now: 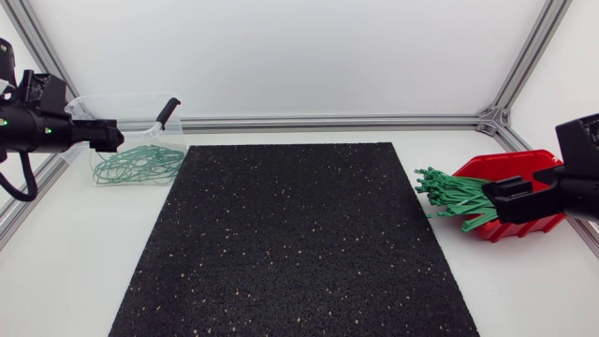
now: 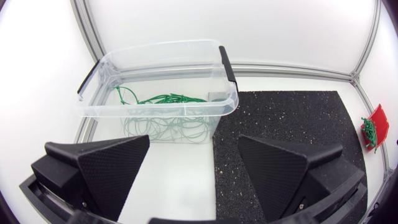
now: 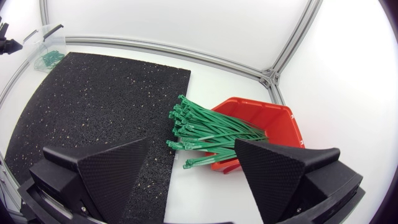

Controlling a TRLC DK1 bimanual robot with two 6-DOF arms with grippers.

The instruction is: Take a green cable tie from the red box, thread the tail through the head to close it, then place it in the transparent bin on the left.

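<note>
Clear bin (image 2: 161,50) is sitting at the table's far left, black handles (image 2: 228,62) on its two ends. Closed green loops (image 2: 165,121) are lying in a tangle on its floor, one strand climbing the far wall.

Red box (image 3: 261,112) is sitting at the right side, its open front facing the black mat (image 1: 290,243). A bundle of straight green cable ties (image 3: 208,130) is lying in it, fanning out over the front lip, heads reaching just to the mat's edge and a few resting on the white table (image 1: 84,262).

Left gripper (image 2: 194,146) is hanging just short of the bin, fingers spread wide, nothing between them. Right gripper (image 3: 193,149) is hanging by the box's front, fingers likewise spread wide and holding nothing, the bundle lying ahead of them.

Head view is showing both arms coming in from the sides, with the left one overlapping the bin's rim and the right one covering part of the box. It is not showing the gap between either pair of fingers, and only the wrist views are giving that. Left wrist view is showing the bin's inside up close, the red box only tiny at the far end of the mat. Right wrist view is showing single tie heads clearly, the bin only tiny in the far corner.
</note>
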